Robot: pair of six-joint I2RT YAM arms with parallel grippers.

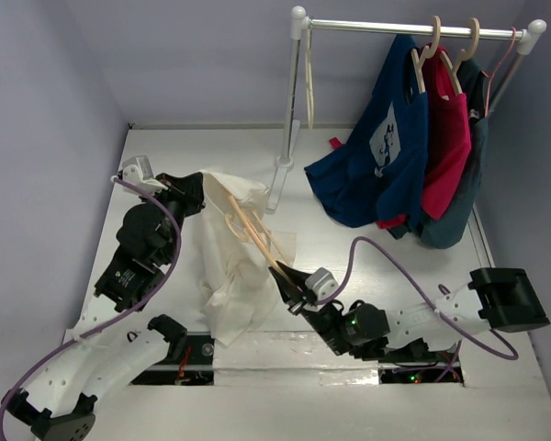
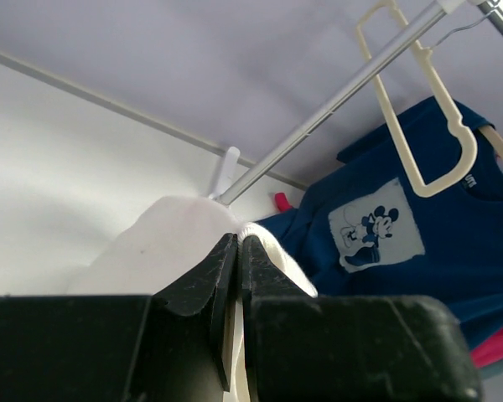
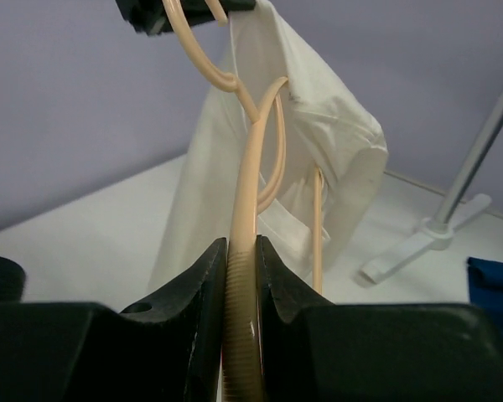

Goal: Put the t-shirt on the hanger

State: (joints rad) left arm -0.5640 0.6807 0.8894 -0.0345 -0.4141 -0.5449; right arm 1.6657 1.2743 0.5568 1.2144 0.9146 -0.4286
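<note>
The right claw (image 3: 241,251) was closed narrow on one arm of the hanger (image 3: 250,167), with the wooden bar pinched between both fingers. From this claw the hanger pointed up and away toward the left claw (image 1: 200,188). The t-shirt (image 1: 230,276) hung over the hanger between the two claws, and its lower part reached down to the counter (image 1: 211,147). The left claw was shut on the cloth of the t-shirt near its top. Farther behind both claws, a navy shirt (image 1: 376,175) and a red shirt (image 1: 445,138) hung on a rail (image 1: 376,26).
</note>
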